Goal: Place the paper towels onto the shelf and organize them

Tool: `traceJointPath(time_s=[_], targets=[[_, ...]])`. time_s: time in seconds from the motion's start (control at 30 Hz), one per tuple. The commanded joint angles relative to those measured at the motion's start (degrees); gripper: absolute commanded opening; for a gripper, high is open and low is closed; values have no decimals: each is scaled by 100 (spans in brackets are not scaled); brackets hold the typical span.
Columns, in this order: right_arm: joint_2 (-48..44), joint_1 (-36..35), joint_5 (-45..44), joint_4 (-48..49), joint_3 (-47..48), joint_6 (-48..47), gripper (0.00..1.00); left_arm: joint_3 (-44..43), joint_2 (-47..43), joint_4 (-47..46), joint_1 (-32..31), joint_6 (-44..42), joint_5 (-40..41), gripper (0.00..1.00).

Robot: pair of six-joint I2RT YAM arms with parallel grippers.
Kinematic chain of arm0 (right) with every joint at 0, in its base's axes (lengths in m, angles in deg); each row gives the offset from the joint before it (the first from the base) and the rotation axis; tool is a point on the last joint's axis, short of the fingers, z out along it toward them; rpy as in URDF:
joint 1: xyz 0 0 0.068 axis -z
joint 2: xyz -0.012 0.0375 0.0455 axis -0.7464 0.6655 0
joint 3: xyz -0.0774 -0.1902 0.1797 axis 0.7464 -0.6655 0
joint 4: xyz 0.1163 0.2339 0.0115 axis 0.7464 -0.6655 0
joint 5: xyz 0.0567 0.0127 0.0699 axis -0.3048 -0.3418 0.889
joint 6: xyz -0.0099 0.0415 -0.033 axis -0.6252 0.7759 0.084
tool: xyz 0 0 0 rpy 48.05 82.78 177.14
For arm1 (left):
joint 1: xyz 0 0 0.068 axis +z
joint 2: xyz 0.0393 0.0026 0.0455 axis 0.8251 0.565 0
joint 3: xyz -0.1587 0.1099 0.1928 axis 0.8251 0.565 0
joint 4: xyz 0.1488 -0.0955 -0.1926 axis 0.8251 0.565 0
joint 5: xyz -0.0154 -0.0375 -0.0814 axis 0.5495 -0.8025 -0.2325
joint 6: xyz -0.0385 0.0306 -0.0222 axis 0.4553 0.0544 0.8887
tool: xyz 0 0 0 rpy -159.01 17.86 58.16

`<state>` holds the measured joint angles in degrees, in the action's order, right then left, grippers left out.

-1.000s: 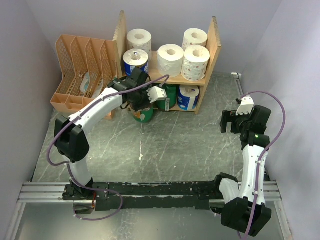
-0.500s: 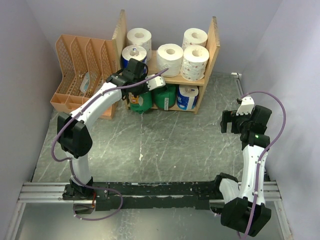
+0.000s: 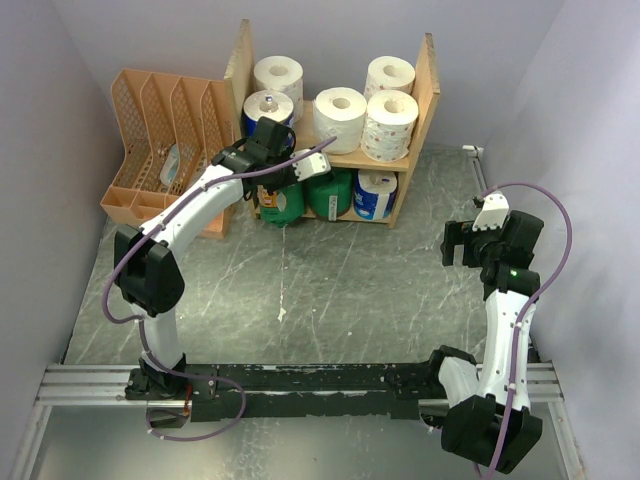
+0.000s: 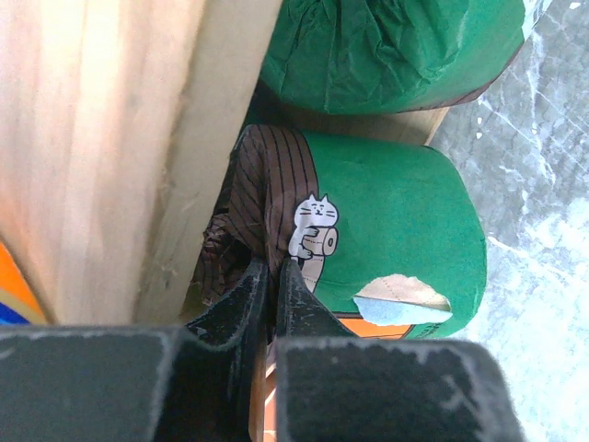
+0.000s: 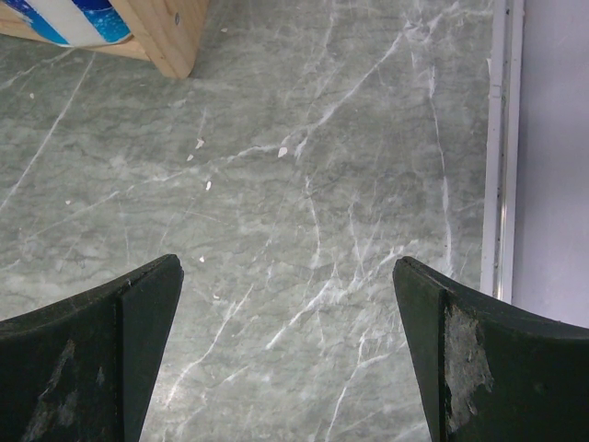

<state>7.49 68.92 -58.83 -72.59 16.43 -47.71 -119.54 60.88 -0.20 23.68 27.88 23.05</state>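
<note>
Where the counter (image 3: pixel 350 290) ran bare between the shelf (image 3: pixel 432 90) and the arm bases, a wide stretch of open room was provided. The counter was closed in by pale walls at the back and on both sides. A metal rail (image 5: pixel 500 138) was seen along the right edge. A peach file organizer (image 3: pixel 160 130) was set just beside the shelf's left side panel (image 4: pixel 110 138). The surface was grey-green stone with white veins.

The right fingers (image 5: pixel 110 350) were held wide apart over bare counter, near the rail.

The left fingers (image 4: pixel 235 308) were pinched together on the brown striped wrapper end of a green-wrapped roll (image 4: pixel 396 230). A cat picture and a torn label were carried on this roll. It was located beside the left side panel, on the lower tier's board. A second green roll (image 4: pixel 386 46) was lying on that tier to its right. Five rolls were stood on the upper tier.
</note>
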Motion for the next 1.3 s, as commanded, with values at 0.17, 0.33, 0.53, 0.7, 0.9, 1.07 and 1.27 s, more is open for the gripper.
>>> traceJointPath(time_s=[0.17,0.33,0.53,0.7,0.9,1.07,1.27], targets=[[-87,71,23,44,-35,-36,100,404,-207,806,-191,-8,-285,7],[-87,69,33,40,-38,-36,100,487,-338,1200,-300,-68,-461,7],[-86,71,33,34,-35,-36,100,513,-475,1241,-334,-116,-371,7],[-97,71,33,36,-35,-36,100,641,-724,713,-375,-82,-12,7],[-85,76,31,40,-35,-35,100,537,-959,466,-411,-147,223,7],[-96,76,32,39,-35,-35,100,361,-967,533,-404,-150,251,7],[-90,78,32,40,-35,-34,100,478,-1082,119,-426,-189,464,7]])
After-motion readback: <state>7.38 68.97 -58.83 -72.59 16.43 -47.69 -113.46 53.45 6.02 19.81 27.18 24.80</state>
